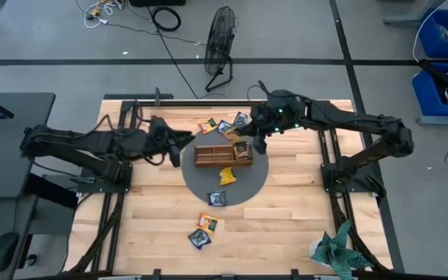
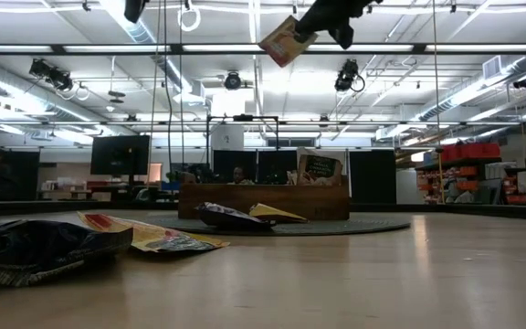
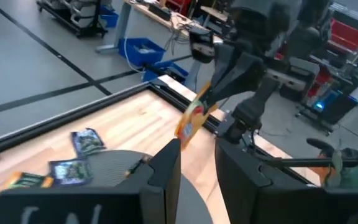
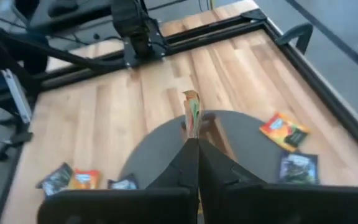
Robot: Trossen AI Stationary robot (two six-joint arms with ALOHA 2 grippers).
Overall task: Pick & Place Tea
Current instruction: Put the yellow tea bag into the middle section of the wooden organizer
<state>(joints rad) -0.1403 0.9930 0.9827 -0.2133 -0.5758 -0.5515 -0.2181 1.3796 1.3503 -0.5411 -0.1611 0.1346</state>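
At left of centre in the high view, the left gripper [image 1: 183,141] over bare wood just beside the round grey mat [image 1: 247,187], fingers [image 3: 166,171] a little apart with nothing between them. At frame centre, on the mat, the brown wooden tray [image 1: 212,155], lying crosswise, with one upright sachet [image 2: 319,168] standing in its right-end compartment (seen best in the low view). Above the tray's right end, the right gripper [image 1: 245,147], jaws pressed together on an orange-and-yellow sachet [image 4: 192,111], pinched by one edge and held clear of the tray; in the low view, the same packet [image 2: 286,40] hanging tilted near the top of the frame. Just above the tray, at the mat's upper edge, a loose cluster of sachets [image 1: 225,127] in orange, blue and dark tones. Below the tray, still on the mat, a yellow sachet [image 1: 227,176] and a dark blue one [image 1: 218,198]. Lower, on bare wood left of centre, an orange sachet [image 1: 208,222] and a dark sachet [image 1: 199,239], touching or nearly so. At lower right of the table, a small green plant [image 1: 337,250].
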